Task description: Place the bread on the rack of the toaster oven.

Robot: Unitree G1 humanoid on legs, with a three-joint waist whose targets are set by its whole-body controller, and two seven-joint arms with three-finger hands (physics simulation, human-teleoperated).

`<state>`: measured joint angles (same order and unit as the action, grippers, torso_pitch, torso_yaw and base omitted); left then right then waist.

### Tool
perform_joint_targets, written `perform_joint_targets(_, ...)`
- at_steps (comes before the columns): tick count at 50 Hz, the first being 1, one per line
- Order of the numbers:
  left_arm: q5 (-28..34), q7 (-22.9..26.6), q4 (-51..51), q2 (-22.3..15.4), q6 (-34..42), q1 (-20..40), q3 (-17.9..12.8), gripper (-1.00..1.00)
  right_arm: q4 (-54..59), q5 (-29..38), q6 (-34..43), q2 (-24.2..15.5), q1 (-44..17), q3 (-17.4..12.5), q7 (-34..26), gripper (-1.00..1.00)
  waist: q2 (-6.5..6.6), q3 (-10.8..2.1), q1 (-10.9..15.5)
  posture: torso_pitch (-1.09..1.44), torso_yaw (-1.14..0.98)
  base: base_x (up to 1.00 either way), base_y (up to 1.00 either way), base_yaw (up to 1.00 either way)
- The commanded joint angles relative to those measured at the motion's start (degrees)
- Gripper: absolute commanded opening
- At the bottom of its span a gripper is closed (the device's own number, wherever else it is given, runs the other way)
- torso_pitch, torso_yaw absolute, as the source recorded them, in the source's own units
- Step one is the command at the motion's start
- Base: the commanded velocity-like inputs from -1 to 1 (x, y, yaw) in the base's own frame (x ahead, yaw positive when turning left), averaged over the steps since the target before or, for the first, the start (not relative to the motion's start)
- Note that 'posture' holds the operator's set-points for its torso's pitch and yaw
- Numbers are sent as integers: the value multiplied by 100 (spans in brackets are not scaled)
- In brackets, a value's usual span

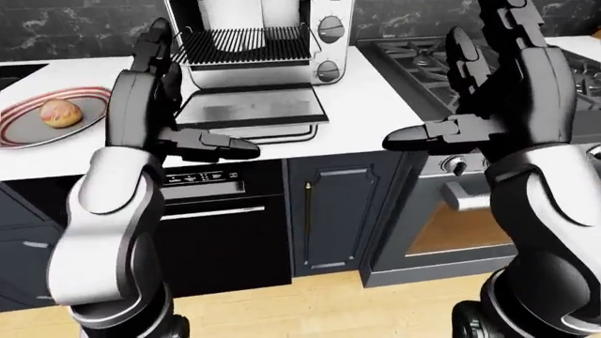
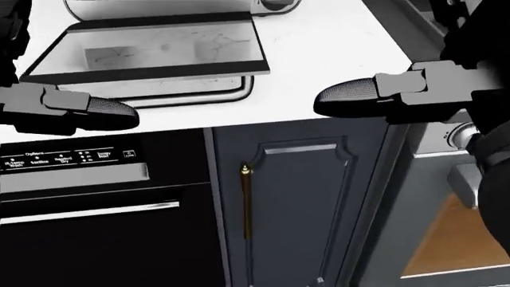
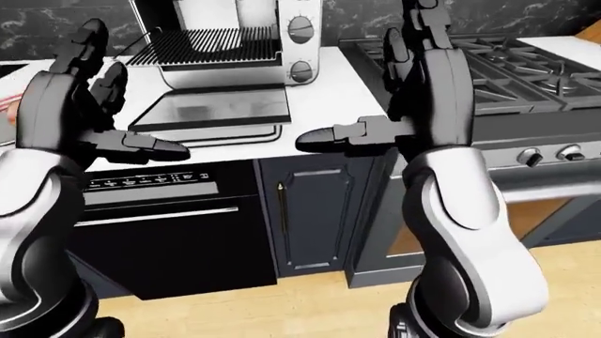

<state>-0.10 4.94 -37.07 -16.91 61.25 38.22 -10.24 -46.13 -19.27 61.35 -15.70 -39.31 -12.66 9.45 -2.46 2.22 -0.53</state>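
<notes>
While both arms are raised over the white counter (image 1: 375,91), neither hand holds anything: the left hand (image 1: 155,91) stands with its fingers spread upward and its thumb pointing toward the middle of the left-eye view, and the right hand (image 1: 488,84) mirrors it with fingers up and thumb pointing left — both are open and empty. Between them, at the top of the left-eye view, the toaster oven (image 1: 258,42) sits on the counter against the dark stone wall, its door (image 1: 249,109) folded down flat toward the counter's near edge and its rack (image 1: 246,44) showing as dark bars inside. Two round knobs (image 1: 329,28) run down its right side. The bread (image 1: 58,113) — a small round bun — lies on a red-rimmed plate (image 1: 19,123) near the left end of the counter, well apart from the toaster oven and left of the left hand. Below the counter's edge are a black dishwasher (image 1: 220,232) with a long bar handle, a dark cabinet door (image 1: 338,218) with a brass handle, and on the right an oven (image 1: 460,232) under a gas stove (image 3: 526,63). Pale wood floor (image 1: 310,310) shows at the bottom.
</notes>
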Motion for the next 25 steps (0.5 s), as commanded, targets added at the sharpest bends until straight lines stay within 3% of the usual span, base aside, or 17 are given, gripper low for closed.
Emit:
perform_joint_targets(1, 19, 0, -123, -97, -133, 182, -67, 100, -67, -41, -119, -36, -160, -13, 66, 100, -78, -160, 33, 0, 0, 0, 22, 0)
perform_joint_targets(5, 88, 19, -118, -114, -178, 128, -34, 100, -64, -54, -162, -69, -158, 48, 98, 100, -60, -208, 40, 0, 0, 0, 28, 0)
perform_joint_targets(9, 120, 45, -96, -86, -218, 100, -20, 100, -52, -66, -168, -63, -168, 66, 112, 100, 145, -127, 37, 0, 0, 0, 38, 0)
perform_joint_targets(11, 140, 57, -108, -75, -209, 106, -21, 100, -39, -85, -200, -49, -143, 35, 116, 100, 145, -129, 44, 0, 0, 0, 55, 0)
perform_joint_targets(14, 163, 76, -141, -71, -176, 106, -21, 100, -70, -104, -195, -68, -111, 35, 122, 100, 366, -144, 8, 0, 0, 0, 57, 0)
perform_joint_targets(15, 172, 82, -144, -71, -178, 100, -18, 100, -78, -120, -184, -63, -115, 25, 126, 100, 528, -158, -14, 0, 0, 0, 55, 0)
perform_joint_targets(16, 175, 81, -145, -60, -179, 101, -27, 100, -90, -138, -165, -68, -123, 10, 132, 100, 793, -217, -26, 0, 0, 0, 55, 0)
perform_joint_targets(19, 196, 92, -135, -58, -189, 99, -14, 100, -113, -167, -143, -84, -130, 5, 147, 100, 645, -92, -3, 0, 0, 0, 56, 0)
perform_joint_targets(25, 261, 142, -201, -71, -162, 66, -18, 100, -125, -201, -147, -73, -136, 22, 191, 100, 316, -67, 4, 0, 0, 0, 56, 0)
